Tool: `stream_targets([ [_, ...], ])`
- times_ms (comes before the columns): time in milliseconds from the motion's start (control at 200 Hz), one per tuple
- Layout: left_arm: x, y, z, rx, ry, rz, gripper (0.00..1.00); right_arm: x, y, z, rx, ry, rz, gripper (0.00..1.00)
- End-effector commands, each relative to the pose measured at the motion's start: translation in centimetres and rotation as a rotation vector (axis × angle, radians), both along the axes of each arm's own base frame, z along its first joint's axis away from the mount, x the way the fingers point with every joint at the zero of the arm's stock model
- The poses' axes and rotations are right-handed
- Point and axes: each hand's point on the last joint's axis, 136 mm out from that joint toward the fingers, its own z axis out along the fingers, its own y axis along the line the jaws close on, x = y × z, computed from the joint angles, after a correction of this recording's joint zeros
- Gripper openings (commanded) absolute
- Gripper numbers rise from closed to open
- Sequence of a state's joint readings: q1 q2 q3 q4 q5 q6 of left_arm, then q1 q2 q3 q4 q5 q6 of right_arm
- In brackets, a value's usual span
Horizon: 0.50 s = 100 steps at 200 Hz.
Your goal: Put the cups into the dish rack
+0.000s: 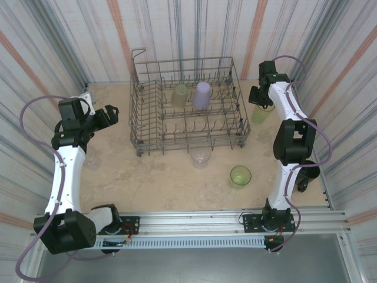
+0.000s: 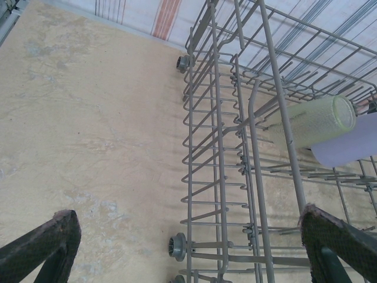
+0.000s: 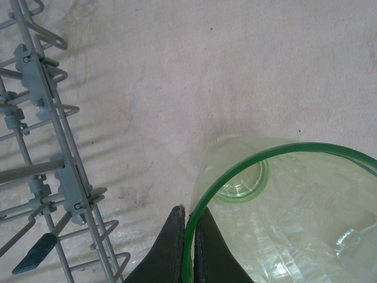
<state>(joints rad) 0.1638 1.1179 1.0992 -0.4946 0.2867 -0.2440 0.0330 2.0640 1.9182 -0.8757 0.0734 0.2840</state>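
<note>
Right wrist view shows the right gripper (image 3: 189, 213) clenched on a yellow-green cup's (image 3: 277, 200) rim, one finger inside, probably to lift and upend it into the dish rack (image 3: 62, 168) at its 9 o'clock, while the left gripper (image 1: 109, 116) hangs released at the rack's 9 o'clock side.

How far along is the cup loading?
Done: one green cup and the lavender cup sit in the rack. In hand: right gripper shut on a second green cup by its rim, beside the rack. Left: two clear cups and third green cup on the table.
</note>
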Motion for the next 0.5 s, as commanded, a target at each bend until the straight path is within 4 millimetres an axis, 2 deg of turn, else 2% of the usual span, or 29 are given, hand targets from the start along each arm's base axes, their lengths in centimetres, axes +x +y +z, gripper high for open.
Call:
stream_targets([
  [0, -0.3, 0.3, 0.9, 0.000, -0.040, 0.014, 0.99, 0.3, 0.3, 3.5, 0.013, -0.083, -0.004, 0.00],
  [356, -0.3, 0.2, 0.9, 0.001, -0.040, 0.013, 0.99, 0.9, 0.2, 6.6, 0.042, -0.178, -0.014, 0.00],
  [496, -0.4, 0.1, 1.1, -0.004, -0.044, 0.010, 0.99, 0.3, 0.5, 7.3, 0.056, -0.206, -0.010, 0.00],
])
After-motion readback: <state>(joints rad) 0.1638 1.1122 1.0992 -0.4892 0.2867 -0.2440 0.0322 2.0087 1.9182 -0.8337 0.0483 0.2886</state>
